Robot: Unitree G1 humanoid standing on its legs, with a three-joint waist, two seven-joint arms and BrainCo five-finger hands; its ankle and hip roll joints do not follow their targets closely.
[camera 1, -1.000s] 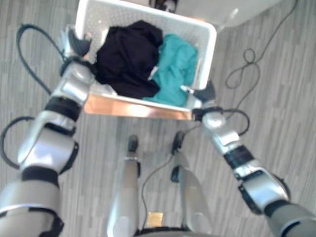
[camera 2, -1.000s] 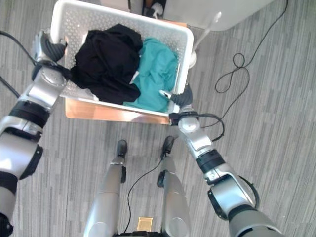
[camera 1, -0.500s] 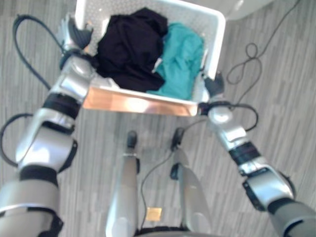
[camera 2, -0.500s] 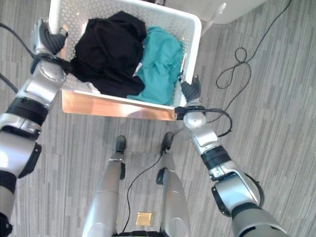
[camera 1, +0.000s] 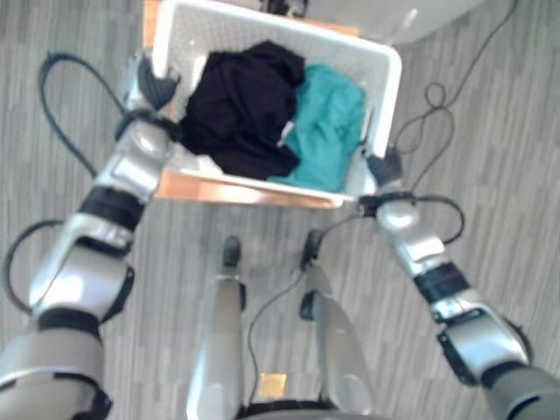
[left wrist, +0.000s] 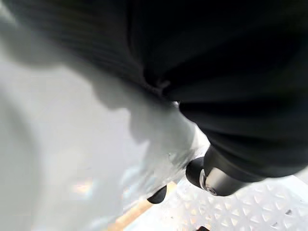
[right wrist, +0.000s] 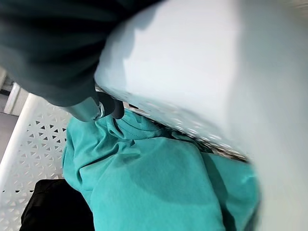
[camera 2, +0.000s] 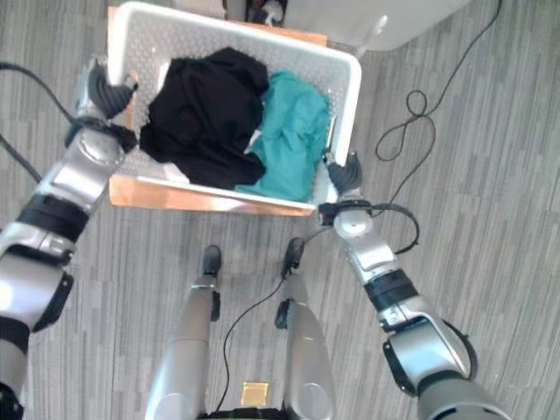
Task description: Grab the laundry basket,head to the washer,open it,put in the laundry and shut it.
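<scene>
Basket (camera 2: 343, 96) shifted right, both hands gripping.

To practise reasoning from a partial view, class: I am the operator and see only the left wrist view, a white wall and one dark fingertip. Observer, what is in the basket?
Observer: A crumpled black garment fills the robot's-left part of the white perforated plastic laundry basket. A crumpled teal garment touches it on the right.
Operator: Where is the right hand?
Observer: The right hand is at the basket's right end, near the front corner. Its fingers are hooked over the rim above the teal garment.
Operator: And my left hand, seen from above?
Observer: The left hand grips the rim of the opposite, left end.
</scene>
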